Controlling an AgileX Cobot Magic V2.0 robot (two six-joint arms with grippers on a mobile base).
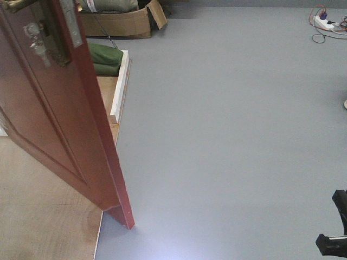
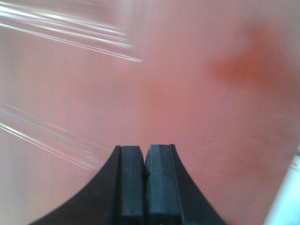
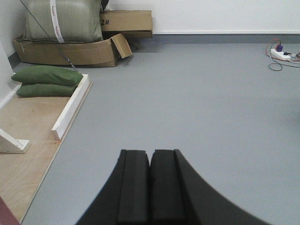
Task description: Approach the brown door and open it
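Up against the brown door (image 1: 54, 119), left gripper (image 2: 145, 152) sits pinched closed, empty, likely pushing; right gripper (image 3: 150, 157) closed, idle.

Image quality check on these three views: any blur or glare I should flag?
Left wrist view: brown door fills the frame, soft and out of focus, with white reflection streaks upper left; only the shut left pincer is sharp. Front view: pale glare patch on the grey floor at bottom centre. Right wrist view: evenly lit, clear, no glare.
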